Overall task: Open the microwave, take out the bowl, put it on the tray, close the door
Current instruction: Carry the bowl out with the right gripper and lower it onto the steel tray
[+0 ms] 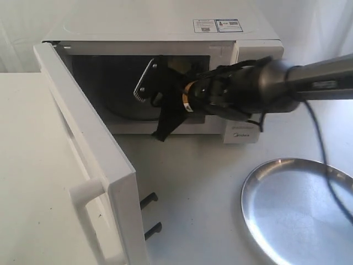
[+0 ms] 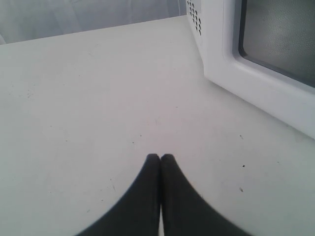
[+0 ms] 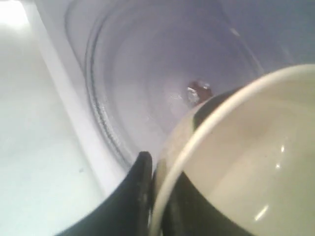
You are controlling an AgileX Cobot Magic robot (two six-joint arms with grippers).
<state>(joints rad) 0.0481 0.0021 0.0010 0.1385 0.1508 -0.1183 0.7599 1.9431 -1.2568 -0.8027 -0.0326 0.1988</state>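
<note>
The right tool is pinching the rim of the small glossy cream-white ceramic bowl inside the large white boxy microwave, probably calling for lifting slightly and withdrawing level.

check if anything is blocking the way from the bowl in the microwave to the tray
Nothing solid shows. The door is swung wide open, and the table between the microwave and the tray is bare. Only the right arm's own cable hangs across the tray. The right gripper holds the bowl by its rim.
</note>
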